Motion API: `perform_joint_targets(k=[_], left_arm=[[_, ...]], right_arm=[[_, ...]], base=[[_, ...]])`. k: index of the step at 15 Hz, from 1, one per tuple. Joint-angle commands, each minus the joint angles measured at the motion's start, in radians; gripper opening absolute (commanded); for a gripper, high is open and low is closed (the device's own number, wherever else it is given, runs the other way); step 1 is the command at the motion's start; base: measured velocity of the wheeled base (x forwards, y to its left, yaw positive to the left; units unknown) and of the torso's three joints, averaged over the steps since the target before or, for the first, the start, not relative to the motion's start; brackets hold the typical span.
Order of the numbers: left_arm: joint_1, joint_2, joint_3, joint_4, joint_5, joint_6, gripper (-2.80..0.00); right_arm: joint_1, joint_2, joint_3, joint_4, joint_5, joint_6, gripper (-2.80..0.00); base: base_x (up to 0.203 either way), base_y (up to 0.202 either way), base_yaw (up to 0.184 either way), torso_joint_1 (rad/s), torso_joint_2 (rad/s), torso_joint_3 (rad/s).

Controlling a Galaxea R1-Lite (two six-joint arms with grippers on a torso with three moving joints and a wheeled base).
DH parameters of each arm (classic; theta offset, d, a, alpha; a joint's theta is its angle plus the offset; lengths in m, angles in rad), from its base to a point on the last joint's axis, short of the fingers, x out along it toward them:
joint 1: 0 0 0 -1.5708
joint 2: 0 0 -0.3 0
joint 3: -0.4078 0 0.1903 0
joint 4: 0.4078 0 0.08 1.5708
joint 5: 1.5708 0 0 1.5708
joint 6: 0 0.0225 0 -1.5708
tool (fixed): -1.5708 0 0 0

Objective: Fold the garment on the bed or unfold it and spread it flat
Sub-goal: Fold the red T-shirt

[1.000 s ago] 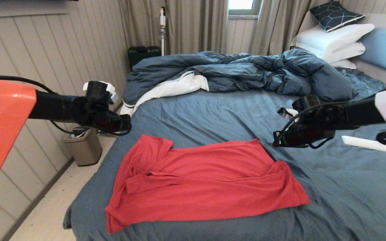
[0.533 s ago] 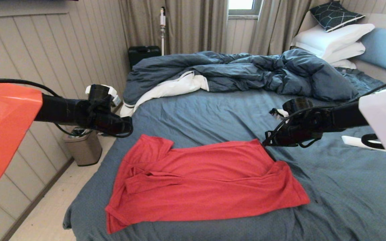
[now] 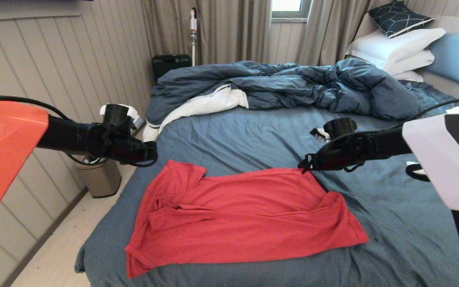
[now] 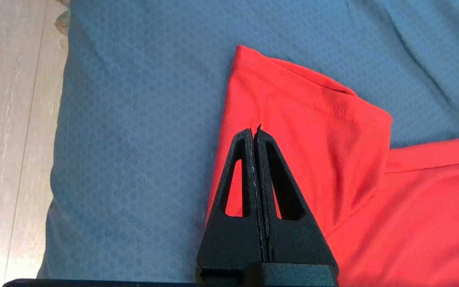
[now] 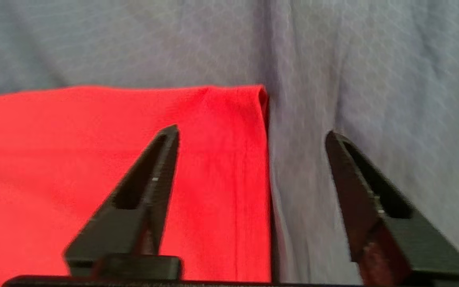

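Observation:
The red garment [image 3: 237,215] lies partly folded on the slate-blue sheet of the bed [image 3: 405,231], its far edge folded over and one sleeve at the far left. My left gripper [image 3: 153,150] hovers shut above that sleeve [image 4: 313,131], holding nothing. In the left wrist view that gripper [image 4: 254,131] shows its black jaws pressed together over red cloth. My right gripper [image 3: 303,167] stands open just above the garment's far right corner [image 5: 233,119]. In the right wrist view the right gripper [image 5: 253,135] straddles the cloth's edge, one finger over red, the other over the sheet.
A rumpled dark blue duvet [image 3: 285,87] with white lining fills the far half of the bed. White pillows [image 3: 397,52] are stacked at the headboard. A small bin [image 3: 100,179] stands on the floor by the left wall. A white object [image 3: 412,164] lies on the sheet behind my right arm.
My right gripper has opened and travelled left and down to the garment's far right corner. My left gripper has barely shifted and stays shut.

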Motion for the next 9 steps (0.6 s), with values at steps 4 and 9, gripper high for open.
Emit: perform_joint_targets(k=[4,9], left_arm=[[0.0,-0.003,0.001,0.001,-0.023,-0.001,-2.8],[0.0,-0.01,0.001,0.001,-0.028,-0.003,-2.8]], right_arm=[[0.03,0.079,-0.072,0.001,-0.015,0.035,0.0],[0.071,0.088,-0.109,0.004,-0.016,0.049,0.0]], base=[[0.0,0.0,0.0,0.0,0.0,0.0],[0.0,0.0,0.0,0.0,0.0,0.0]])
